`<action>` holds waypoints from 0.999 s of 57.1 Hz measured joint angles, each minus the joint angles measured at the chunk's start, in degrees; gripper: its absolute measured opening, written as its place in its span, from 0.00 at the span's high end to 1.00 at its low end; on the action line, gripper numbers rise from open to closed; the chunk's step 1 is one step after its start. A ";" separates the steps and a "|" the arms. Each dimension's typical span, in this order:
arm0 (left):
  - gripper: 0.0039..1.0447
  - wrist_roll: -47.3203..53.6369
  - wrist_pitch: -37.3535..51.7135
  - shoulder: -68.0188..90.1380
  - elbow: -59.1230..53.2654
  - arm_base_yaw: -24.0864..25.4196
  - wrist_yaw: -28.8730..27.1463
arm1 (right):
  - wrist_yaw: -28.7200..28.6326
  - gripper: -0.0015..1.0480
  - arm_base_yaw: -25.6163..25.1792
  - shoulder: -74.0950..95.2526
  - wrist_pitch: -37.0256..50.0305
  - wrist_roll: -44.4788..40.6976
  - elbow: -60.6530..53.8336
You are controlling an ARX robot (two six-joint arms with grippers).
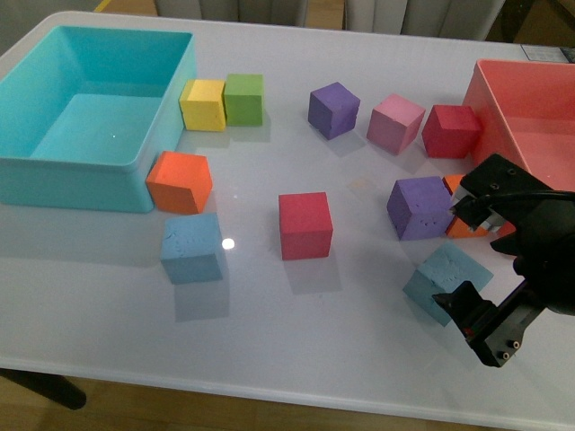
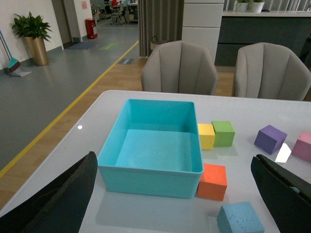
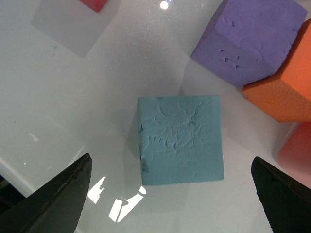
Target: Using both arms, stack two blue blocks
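Worktop (image 1: 269, 359): many cubes spread out.
Teal bin (image 1: 81, 184): at one end.
Right gripper (image 1: 456, 256): wide open, holds nothing. One finger on each side of blue block (image 1: 440, 274), not touching, well apart from teal bin. Likely lined up to pinch it.
Left gripper (image 2: 172, 165): wide open, empty, facing teal bin.
Other blue block (image 1: 191, 249): flat on worktop near teal bin's front corner. Likely bottom of stack.

Right blue block (image 3: 181, 140): we see bare table on both flanks, between block sides and spread fingers of right gripper (image 1: 452, 256). Purple cube (image 1: 420, 206) and orange cube (image 3: 282, 92) crowd far side, near but apart from block. Left blue block (image 1: 191, 248): we find front and both sides free. Second orange cube (image 1: 180, 181) stands just behind, beside teal bin (image 1: 81, 166) wall. Red cube (image 1: 305, 224) narrows lane between blocks. Along near table edge we see open passage.
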 joint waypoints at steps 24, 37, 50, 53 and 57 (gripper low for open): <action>0.08 0.00 0.00 0.00 0.00 0.00 0.02 | 0.70 0.09 0.70 9.88 -0.17 2.86 6.38; 0.08 0.00 0.00 0.00 0.00 0.00 0.02 | 1.38 0.09 0.50 11.96 0.02 3.69 7.39; 0.08 0.00 0.00 0.00 0.00 0.00 0.02 | 1.90 0.27 -0.22 13.38 0.26 5.07 7.69; 0.08 0.00 0.00 0.00 0.00 0.00 0.02 | 1.88 0.34 -0.50 13.35 0.44 5.07 7.63; 0.08 0.00 0.00 0.00 0.00 0.00 0.02 | 1.42 0.43 -0.98 12.90 0.48 5.05 7.23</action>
